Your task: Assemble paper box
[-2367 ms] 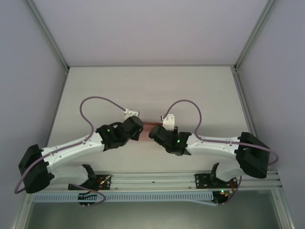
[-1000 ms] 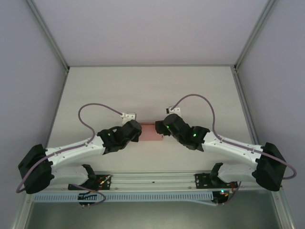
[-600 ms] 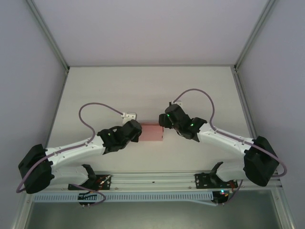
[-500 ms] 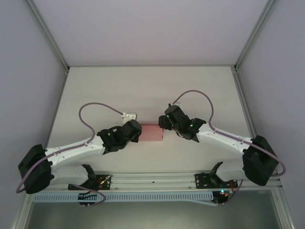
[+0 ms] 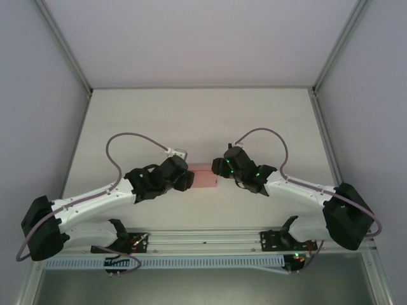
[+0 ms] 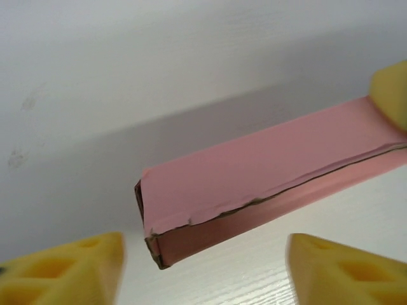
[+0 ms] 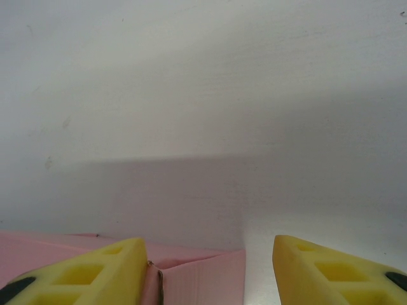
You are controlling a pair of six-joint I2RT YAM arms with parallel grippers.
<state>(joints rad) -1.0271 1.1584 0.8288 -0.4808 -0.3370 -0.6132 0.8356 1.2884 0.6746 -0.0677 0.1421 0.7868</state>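
The paper box (image 5: 205,177) is a small flat pink rectangular box lying on the white table between the two grippers. In the left wrist view the paper box (image 6: 254,184) lies ahead of my left gripper (image 6: 203,273), whose yellow fingers (image 6: 70,267) stand wide apart with only table between them. One yellow finger of the other arm (image 6: 391,89) touches the box's far end. My right gripper (image 7: 206,270) is open over the box's right end (image 7: 200,279), with its left finger (image 7: 82,270) against the cardboard. Seen from above, the left gripper (image 5: 183,176) and right gripper (image 5: 220,169) flank the box.
Grey enclosure walls (image 5: 38,95) and metal corner posts (image 5: 63,47) bound the white table (image 5: 203,121). A rail with cable duct (image 5: 203,244) runs along the near edge by the arm bases. Purple cables (image 5: 130,136) loop above both wrists.
The right gripper has swung off the top of the box to its right end and dropped slightly. The left gripper has barely shifted, staying by the box's left end. The box stays put.
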